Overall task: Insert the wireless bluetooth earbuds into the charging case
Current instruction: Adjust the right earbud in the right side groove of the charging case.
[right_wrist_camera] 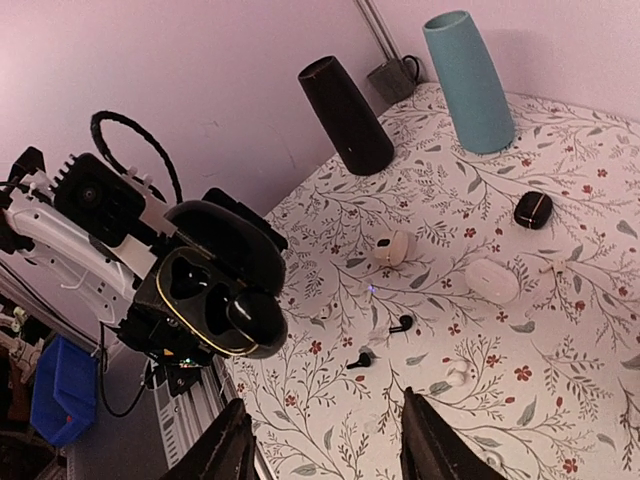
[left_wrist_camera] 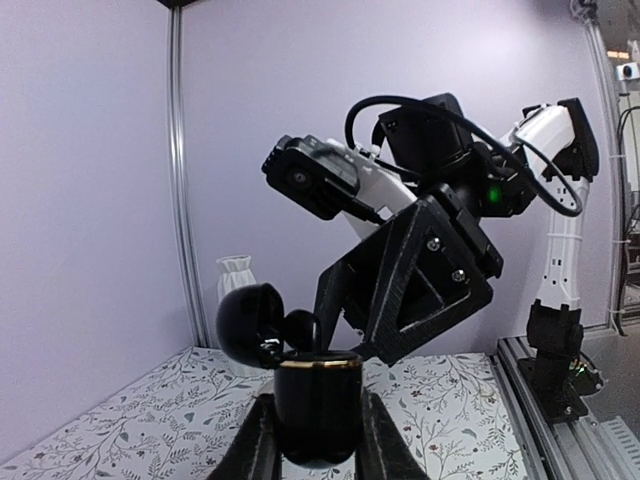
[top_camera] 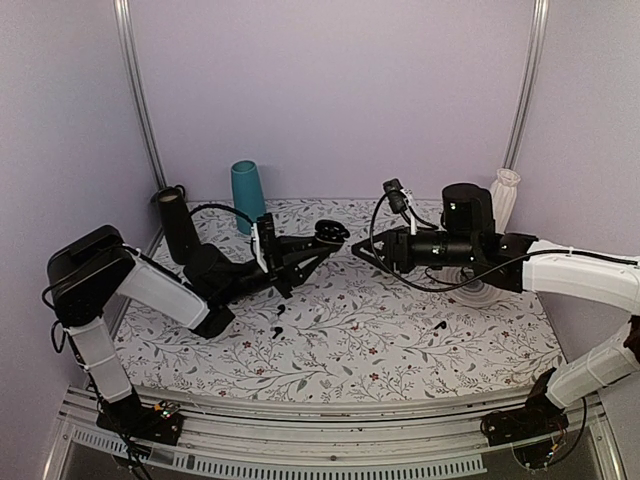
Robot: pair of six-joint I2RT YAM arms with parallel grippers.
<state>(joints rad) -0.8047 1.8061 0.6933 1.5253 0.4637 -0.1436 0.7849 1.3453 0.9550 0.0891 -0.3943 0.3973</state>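
Note:
My left gripper (left_wrist_camera: 318,440) is shut on the glossy black charging case (left_wrist_camera: 318,405) and holds it upright in the air, lid (left_wrist_camera: 248,322) open. One black earbud (left_wrist_camera: 300,326) stands in a slot, its head above the gold rim. In the right wrist view the case (right_wrist_camera: 205,300) shows that earbud (right_wrist_camera: 250,318) and one empty slot. My right gripper (right_wrist_camera: 325,450) is open and empty, just right of the case (top_camera: 330,232) in the top view. Two more black earbuds (right_wrist_camera: 401,324) (right_wrist_camera: 360,360) lie on the table.
Two white cases (right_wrist_camera: 392,247) (right_wrist_camera: 492,281), a small black case (right_wrist_camera: 533,209) and a white earbud (right_wrist_camera: 457,375) lie on the floral cloth. A black cylinder (top_camera: 178,225), a teal cylinder (top_camera: 247,196) and a white vase (top_camera: 505,195) stand at the back. Another black earbud (top_camera: 438,325) lies at the right.

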